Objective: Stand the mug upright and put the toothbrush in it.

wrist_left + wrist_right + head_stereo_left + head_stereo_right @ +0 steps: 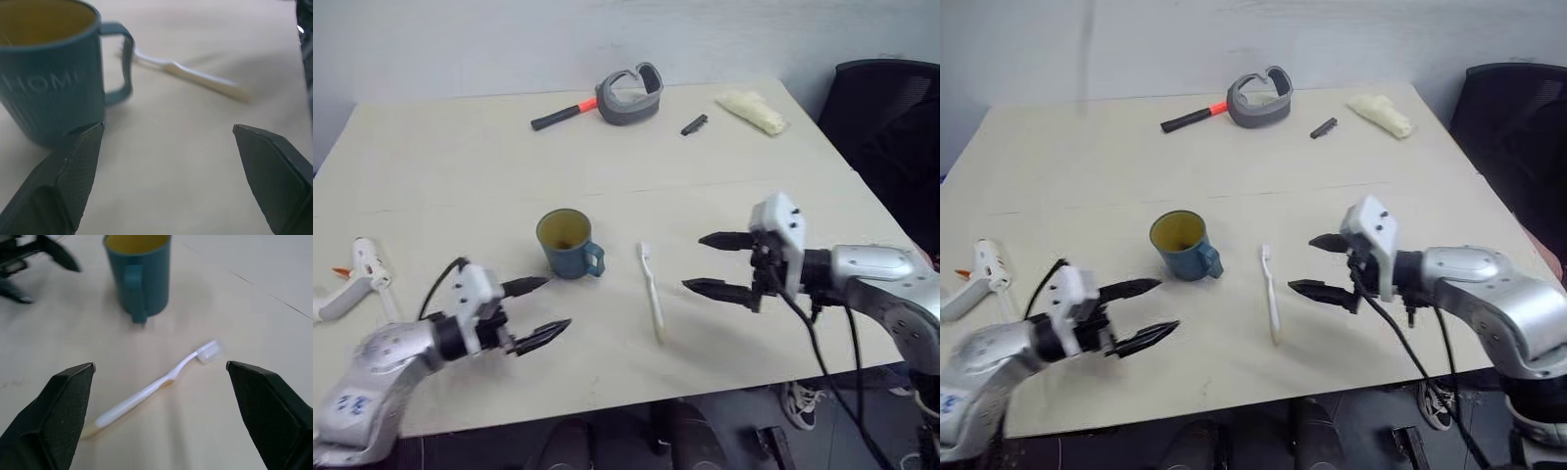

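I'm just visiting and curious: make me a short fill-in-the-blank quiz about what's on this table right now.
1. The mug stands ____ on the table.
2. The toothbrush lies flat between the mug and the ____ gripper.
3. The left gripper has its fingers ____, holding nothing.
4. The inside of the mug is ____ in colour.

Missing words: upright; right; open; yellow

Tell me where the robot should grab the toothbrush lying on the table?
Probably around the middle of its handle, coming from above. The toothbrush lies flat, apart from the upright mug, so only its narrow sides offer a pinch. The open right tool is nearest, with its fingers already either side of it in the wrist view.
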Robot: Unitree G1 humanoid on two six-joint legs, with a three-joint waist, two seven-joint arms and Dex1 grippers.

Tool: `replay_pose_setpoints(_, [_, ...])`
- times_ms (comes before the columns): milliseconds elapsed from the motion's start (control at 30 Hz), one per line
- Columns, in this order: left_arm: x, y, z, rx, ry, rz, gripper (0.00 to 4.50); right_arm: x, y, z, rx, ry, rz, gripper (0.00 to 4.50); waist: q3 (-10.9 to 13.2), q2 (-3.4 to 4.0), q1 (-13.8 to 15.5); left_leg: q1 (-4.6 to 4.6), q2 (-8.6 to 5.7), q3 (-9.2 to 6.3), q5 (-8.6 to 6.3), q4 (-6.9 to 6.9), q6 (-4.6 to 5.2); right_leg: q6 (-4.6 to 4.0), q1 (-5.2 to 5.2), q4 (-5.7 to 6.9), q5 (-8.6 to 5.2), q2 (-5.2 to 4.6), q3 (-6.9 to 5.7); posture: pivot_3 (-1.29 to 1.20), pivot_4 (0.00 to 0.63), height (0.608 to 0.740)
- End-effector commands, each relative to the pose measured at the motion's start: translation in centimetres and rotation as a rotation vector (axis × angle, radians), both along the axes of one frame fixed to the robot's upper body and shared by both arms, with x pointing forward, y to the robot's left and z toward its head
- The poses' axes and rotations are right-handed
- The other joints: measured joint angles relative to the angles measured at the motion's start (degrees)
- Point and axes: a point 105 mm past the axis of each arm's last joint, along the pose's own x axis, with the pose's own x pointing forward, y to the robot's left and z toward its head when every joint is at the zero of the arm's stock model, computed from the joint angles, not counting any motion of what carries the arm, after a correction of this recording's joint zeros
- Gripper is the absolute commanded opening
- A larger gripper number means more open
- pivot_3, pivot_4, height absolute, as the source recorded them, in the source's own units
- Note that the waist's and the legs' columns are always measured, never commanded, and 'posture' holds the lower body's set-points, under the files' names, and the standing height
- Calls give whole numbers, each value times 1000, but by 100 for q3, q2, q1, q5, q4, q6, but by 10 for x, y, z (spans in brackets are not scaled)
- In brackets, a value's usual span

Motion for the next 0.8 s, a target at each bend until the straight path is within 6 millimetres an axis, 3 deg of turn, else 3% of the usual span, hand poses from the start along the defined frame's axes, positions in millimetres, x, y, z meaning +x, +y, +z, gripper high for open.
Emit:
replay_pose_setpoints(33, [-22,12,23,69,47,-96,4467,7,12,-9,-7,61,-69,4500,1,7,16,0,2,2,-1,0,-1,-11,-2,-1,-6,1,-2,0,150,740])
replay_pose_setpoints(167, [-30,22,43,157,61,-175,4467,14,31,-31,36,247,-140,4500,1,9,33,-5,7,-4,-1,-1,-8,-36,-5,3,-21,6,-15,0,150,740])
replay_pose_setpoints(300, [-32,16,62,182,42,-234,4467,21,44,-54,36,392,-213,4500,2,12,7,-4,8,-1,-3,-5,-9,-32,-6,4,-18,6,-12,0,150,740])
replay_pose_setpoints(567, [-30,5,79,199,-6,-280,4467,25,65,-75,-5,489,-200,4500,3,15,-68,3,8,4,2,-52,-19,-16,-10,12,-10,17,-17,0,150,740])
replay_pose_setpoints(667, [-27,2,80,197,-24,-276,4500,27,67,-80,-19,491,-203,3847,2,15,-140,3,11,7,5,-55,-25,-18,-10,13,-10,20,-20,0,150,740])
replay_pose_setpoints(800, [-23,-1,85,181,-41,-276,4500,26,67,-83,-20,497,-197,2465,2,15,-146,6,16,6,6,-57,-27,-20,-10,13,-12,23,-18,0,150,740])
